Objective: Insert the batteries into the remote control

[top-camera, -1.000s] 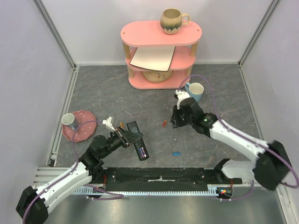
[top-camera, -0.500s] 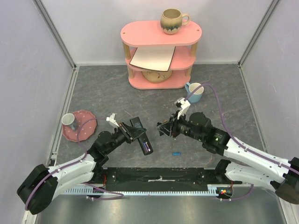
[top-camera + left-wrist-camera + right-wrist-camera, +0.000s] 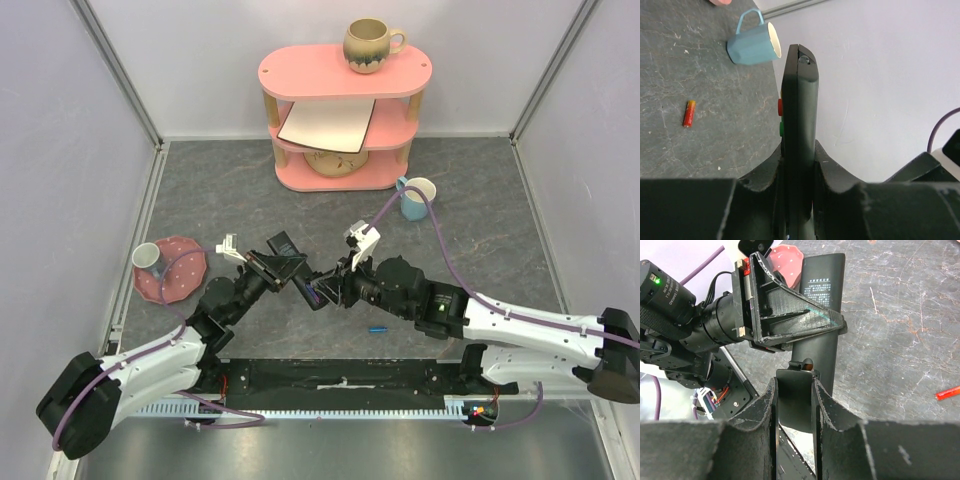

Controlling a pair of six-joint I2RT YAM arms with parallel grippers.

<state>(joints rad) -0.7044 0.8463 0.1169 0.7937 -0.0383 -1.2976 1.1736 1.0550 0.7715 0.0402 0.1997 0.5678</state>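
The remote [image 3: 800,115] is a slim, matte black slab, seen edge-on and held up over the mottled grey table [image 3: 240,200]. My left gripper [image 3: 799,167] is clamped across its flat faces. My right gripper [image 3: 794,382] pinches a glossy dark piece [image 3: 795,400], its nubbed end just beside the remote's labelled back.

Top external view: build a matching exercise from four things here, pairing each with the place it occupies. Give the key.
Things:
1. brown glazed ceramic mug
2. light blue mug
3. slim black remote control
4. flat white square board

Places:
A. clamped in the left gripper
B. on the grey table, right of the pink shelf unit
C. on the shelf unit's middle level
D. on the shelf unit's top

Pairs: 1-D, 2-B, 3-A, 4-C
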